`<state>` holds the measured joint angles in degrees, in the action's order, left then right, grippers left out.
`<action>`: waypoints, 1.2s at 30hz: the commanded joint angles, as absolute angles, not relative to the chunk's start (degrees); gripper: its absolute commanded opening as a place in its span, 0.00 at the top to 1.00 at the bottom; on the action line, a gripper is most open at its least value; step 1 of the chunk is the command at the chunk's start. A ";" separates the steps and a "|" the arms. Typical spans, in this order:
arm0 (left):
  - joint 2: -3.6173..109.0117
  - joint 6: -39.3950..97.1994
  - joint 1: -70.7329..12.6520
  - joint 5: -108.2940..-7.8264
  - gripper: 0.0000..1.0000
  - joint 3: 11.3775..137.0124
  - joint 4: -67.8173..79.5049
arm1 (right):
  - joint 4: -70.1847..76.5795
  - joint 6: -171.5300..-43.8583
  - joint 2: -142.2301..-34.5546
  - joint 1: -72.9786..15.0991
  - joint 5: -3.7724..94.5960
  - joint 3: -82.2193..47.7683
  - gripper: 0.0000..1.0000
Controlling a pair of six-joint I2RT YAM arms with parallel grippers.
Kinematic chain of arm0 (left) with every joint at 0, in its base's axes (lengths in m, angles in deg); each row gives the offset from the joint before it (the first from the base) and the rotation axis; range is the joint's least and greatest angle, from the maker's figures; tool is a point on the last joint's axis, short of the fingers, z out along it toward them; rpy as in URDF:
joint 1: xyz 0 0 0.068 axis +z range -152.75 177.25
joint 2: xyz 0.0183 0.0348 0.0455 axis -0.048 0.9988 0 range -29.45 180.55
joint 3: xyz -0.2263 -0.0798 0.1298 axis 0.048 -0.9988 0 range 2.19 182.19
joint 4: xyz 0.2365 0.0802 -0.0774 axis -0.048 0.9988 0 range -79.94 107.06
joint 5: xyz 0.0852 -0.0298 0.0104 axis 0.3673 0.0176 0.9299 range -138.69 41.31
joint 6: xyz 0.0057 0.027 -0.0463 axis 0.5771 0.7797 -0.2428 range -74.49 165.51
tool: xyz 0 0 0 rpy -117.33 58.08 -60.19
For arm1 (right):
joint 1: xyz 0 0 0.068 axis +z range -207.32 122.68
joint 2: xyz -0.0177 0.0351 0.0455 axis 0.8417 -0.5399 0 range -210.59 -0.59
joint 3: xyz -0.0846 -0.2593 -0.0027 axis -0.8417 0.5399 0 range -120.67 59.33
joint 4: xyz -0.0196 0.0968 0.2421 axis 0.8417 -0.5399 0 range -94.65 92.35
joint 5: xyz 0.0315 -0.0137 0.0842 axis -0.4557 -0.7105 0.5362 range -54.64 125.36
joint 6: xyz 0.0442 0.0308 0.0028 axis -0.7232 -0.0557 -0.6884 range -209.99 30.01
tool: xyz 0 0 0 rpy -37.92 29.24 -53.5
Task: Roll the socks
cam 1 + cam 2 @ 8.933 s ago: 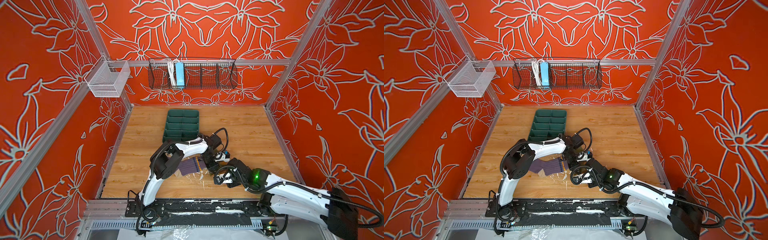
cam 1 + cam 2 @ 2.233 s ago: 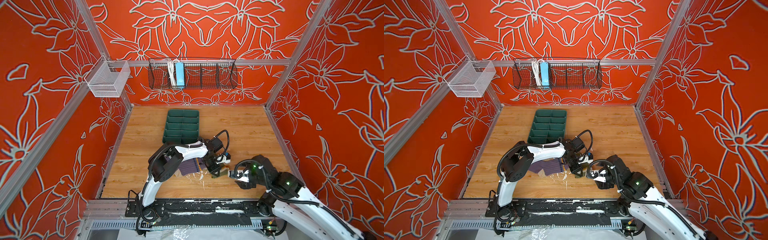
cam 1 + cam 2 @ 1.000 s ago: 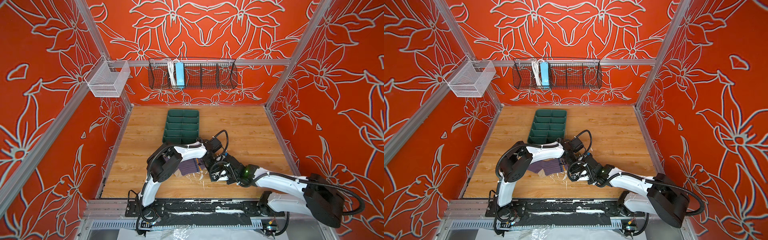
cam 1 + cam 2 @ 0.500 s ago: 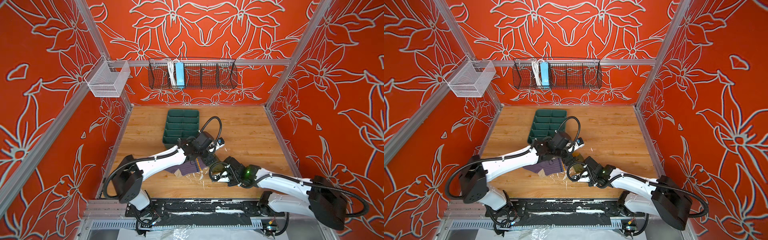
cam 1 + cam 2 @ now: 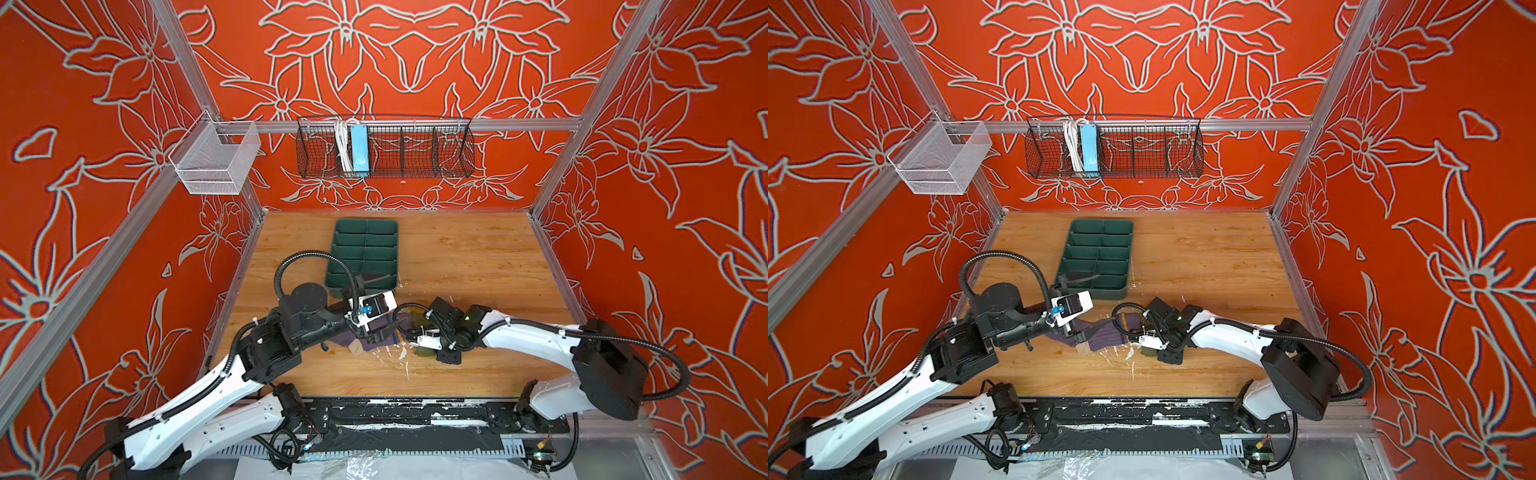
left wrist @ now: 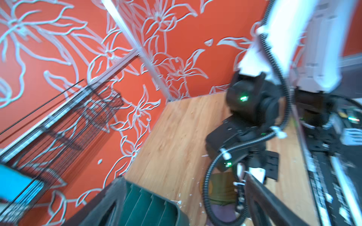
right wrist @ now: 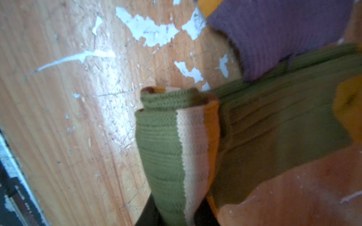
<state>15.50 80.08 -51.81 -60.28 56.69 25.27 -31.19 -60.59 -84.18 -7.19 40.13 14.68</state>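
1. While my right claw (image 7: pixel 175 215) is clamped on the striped cuff of the olive sock (image 7: pixel 274 127), the roll has barely begun. That cuff is lifted and doubled over, and the rest of the leg lies flat on the bench (image 5: pixel 478 257).
2. My left claw (image 5: pixel 1084 330) has its jaws wide apart with nothing between them. It hovers over the purple sock (image 5: pixel 1106 336), just in front of the green tray (image 5: pixel 365 226).
3. Done, as I judge it: the socks are together, overlapping near the front middle of the bench, and one end is gripped.
4. Left to do, as I judge it: wind both socks along their length into a tight bundle. No full turn of a roll shows anywhere yet.
5. The purple sock's long axis runs across the bench, left to right in both top views and slightly slanted. A beige patch short of its left end marks its nearer edge; I cannot tell whether that is toe or heel. The other end passes under my right wrist.
6. The olive sock is mostly hidden beneath that wrist in the top views. In the right wrist view its ribs run from the cuff sideways to the right toward a mustard patch, so its long axis lies across my claw. The purple sock overlaps its far part.
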 commanded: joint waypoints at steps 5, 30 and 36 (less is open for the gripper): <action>16.84 89.26 -53.84 -68.64 0.08 54.10 40.20 | -35.98 -62.48 -87.33 -6.17 41.41 14.35 1.00; 43.43 94.90 -76.55 -32.33 0.13 37.70 12.43 | -38.48 -60.29 -90.38 -5.03 44.76 13.53 1.00; 50.36 95.27 -76.93 -26.78 0.15 37.61 6.47 | -37.74 -60.27 -91.88 -5.02 45.26 12.88 1.00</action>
<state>48.40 95.97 -76.92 -31.56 37.72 11.52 -34.60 -60.78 -88.55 -6.10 40.48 10.68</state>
